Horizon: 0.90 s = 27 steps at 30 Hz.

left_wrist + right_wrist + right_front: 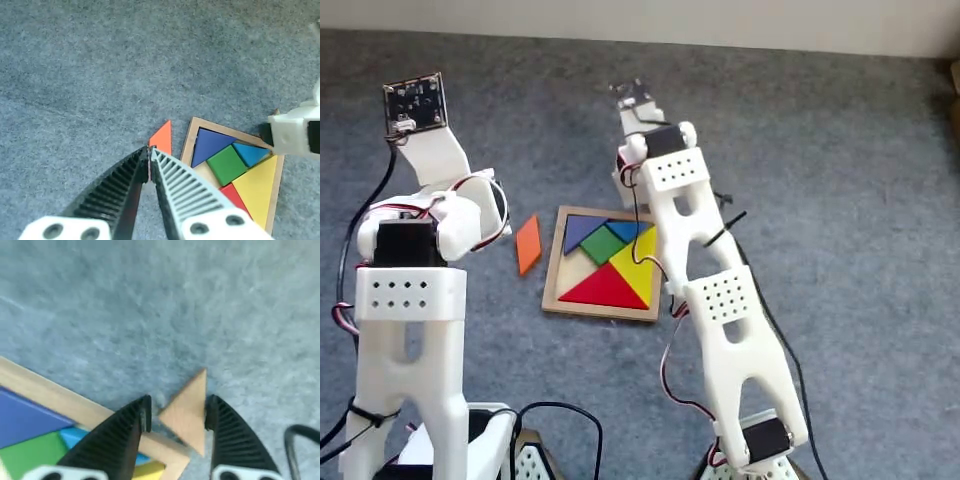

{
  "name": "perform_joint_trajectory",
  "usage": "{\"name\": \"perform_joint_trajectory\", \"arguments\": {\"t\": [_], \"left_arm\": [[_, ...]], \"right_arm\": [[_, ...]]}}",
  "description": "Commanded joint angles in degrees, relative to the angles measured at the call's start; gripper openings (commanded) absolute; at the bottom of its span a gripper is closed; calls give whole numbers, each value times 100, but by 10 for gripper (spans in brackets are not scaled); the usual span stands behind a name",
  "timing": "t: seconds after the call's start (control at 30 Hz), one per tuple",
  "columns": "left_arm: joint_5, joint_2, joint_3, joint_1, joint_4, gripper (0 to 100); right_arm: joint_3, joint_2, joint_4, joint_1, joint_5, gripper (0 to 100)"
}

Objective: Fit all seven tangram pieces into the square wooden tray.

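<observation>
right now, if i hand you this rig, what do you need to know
Left jaws shut, empty, by the orange piece, which lies on the carpet beside the tray.
Right jaws open around the plain wood triangle, outside a tray corner.
Done: dark blue, green, light blue, yellow and red pieces seated.
Left: orange piece and wood triangle.
</observation>
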<state>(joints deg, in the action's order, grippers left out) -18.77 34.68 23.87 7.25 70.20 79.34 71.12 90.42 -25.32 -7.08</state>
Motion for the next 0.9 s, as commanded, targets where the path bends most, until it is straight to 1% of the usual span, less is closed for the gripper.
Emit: {"name": "perform_joint_trajectory", "arguments": {"t": [0.0,0.07,0.17,0.23,0.4,0.57,0.73,0.87], "left_arm": [[44,189,-13,-101,-79,35],[44,189,-13,-101,-79,35],[44,189,-4,-101,-79,35],[44,189,-4,-101,-70,35],[44,189,-4,-101,-70,35],[44,171,-4,-101,-88,35],[44,154,-4,-101,-114,35],[44,154,-4,-101,-114,35]], "right_arm": [[40,75,13,365,-492,173],[40,207,251,505,-888,131],[48,242,796,716,-1222,79],[48,171,1068,884,-1301,74],[48,110,1059,1385,-1319,74],[48,22,1068,1587,-1609,74],[31,-629,1068,1886,-1618,74],[-22,-1349,1077,1982,-1609,74]]}}
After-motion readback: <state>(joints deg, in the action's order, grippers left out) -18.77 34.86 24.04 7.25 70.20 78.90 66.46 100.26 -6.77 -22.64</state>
